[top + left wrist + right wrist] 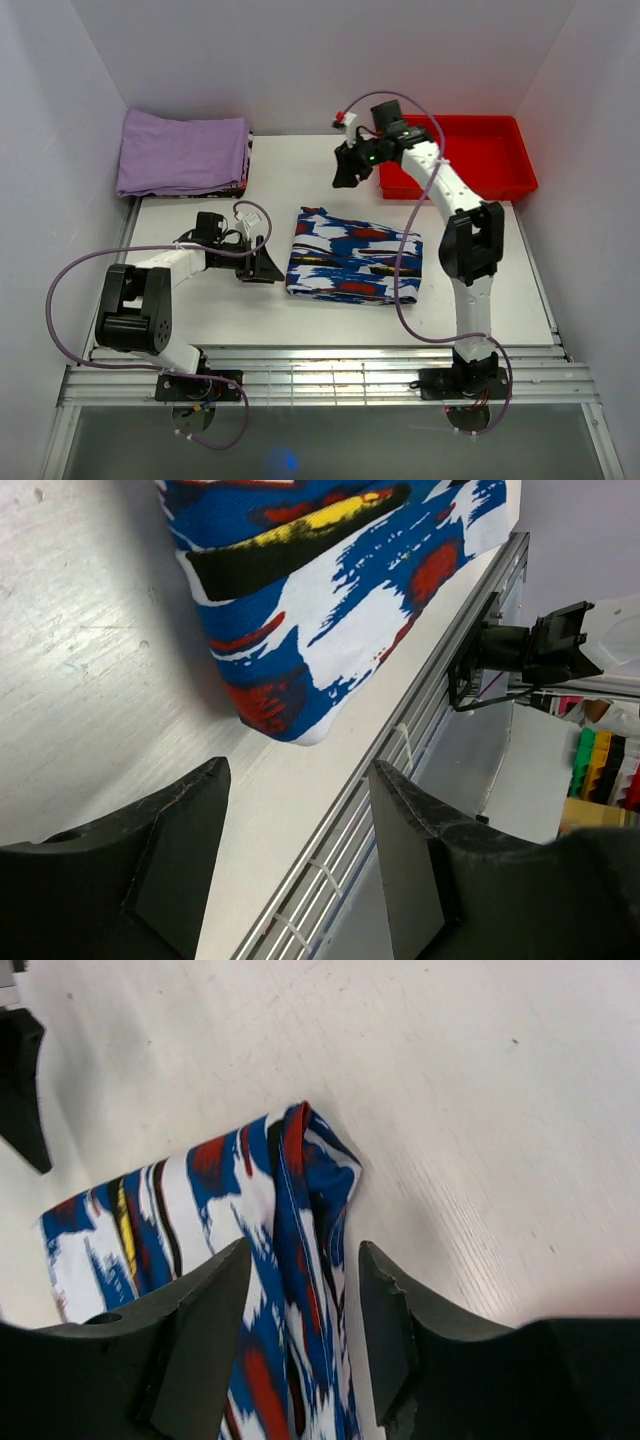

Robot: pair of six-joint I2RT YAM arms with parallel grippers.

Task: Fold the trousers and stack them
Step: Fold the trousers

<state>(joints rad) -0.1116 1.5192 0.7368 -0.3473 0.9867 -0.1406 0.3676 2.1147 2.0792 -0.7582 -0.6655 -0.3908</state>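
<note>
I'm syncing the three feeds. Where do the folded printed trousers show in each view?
Top external: trousers at the centre of the table, between the two arms.
Left wrist: trousers at top centre, one folded corner pointing down-frame.
Right wrist: trousers at lower left, folded edge near centre.
Shared landmark: the white table beneath them.

The folded trousers (200,1220) lie flat on the white surface (480,1110), with one layered corner pointing away. The right gripper (305,1260) hangs just beyond them. Its two black fingers (200,1340) are spread apart and hold nothing, and printed cloth shows in the gap.
</note>
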